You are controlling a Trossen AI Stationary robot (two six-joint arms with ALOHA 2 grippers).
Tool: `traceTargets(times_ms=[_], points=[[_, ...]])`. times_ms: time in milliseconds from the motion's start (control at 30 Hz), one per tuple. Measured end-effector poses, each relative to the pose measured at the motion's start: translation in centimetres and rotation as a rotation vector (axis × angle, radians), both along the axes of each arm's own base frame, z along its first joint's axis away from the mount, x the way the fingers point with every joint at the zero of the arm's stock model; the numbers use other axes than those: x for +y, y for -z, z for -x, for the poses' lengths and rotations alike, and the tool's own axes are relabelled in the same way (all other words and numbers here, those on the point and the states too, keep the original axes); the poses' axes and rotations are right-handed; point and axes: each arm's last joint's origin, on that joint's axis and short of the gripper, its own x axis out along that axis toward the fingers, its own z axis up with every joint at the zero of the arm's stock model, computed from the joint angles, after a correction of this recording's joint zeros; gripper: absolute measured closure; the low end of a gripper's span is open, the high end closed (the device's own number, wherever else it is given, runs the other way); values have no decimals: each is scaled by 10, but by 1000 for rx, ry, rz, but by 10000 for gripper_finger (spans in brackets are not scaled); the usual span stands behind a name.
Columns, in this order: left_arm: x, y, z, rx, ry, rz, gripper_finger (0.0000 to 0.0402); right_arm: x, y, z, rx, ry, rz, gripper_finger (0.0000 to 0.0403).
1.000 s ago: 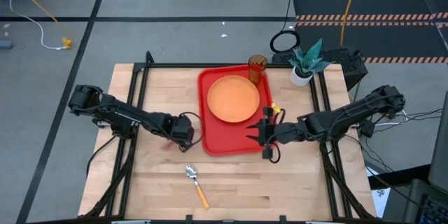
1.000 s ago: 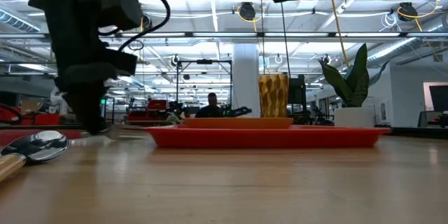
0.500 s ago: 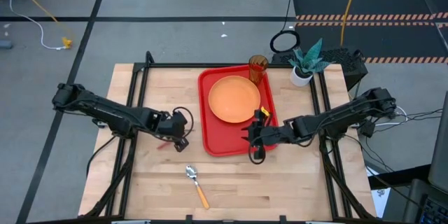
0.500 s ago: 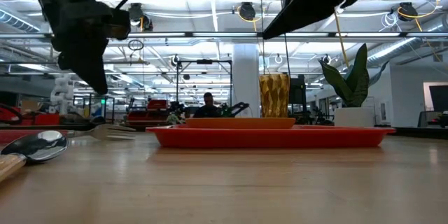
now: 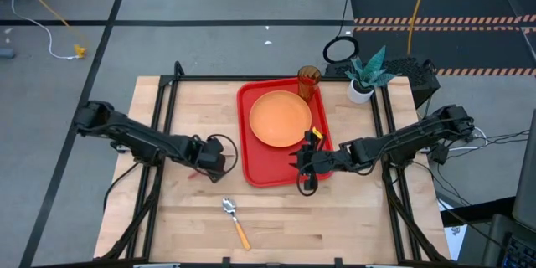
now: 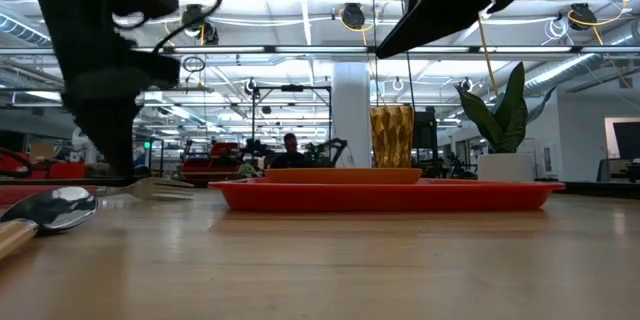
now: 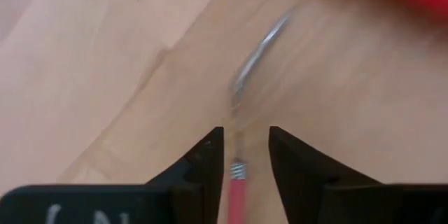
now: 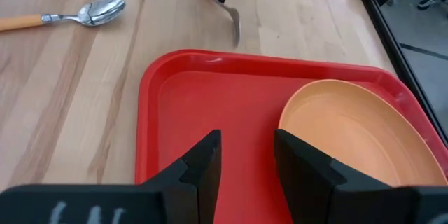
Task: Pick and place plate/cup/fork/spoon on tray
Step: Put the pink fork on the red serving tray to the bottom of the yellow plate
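Counts: 1 tray (image 5: 278,161), 1 plate (image 5: 280,118), 1 cup (image 5: 307,81), 1 fork (image 7: 245,105), 1 spoon (image 5: 234,221) are seen.
Writing: none is readable.
Tray contents: plate inside; cup at far edge.
Fork: on the surface, beside the tray.
Left pincer (image 7: 244,155): parted, straddling fork handle.
Right pincer (image 8: 244,152): released, over tray.
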Motion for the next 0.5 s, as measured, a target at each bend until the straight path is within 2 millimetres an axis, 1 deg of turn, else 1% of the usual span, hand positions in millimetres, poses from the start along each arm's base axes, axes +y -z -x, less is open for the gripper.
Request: traceTargets(times_ms=[133,267,367,500], points=[[2,10,-1,54,-26,24,260,0,0,0,3,-4,4,277],[4,15,-3,80,-7,34,260,0,0,0,4,-9,9,277],[5,18,-7,84,17,38,279,0,0,0,6,-12,13,277],[6,21,-9,99,41,51,329,0,0,0,6,-12,13,277]])
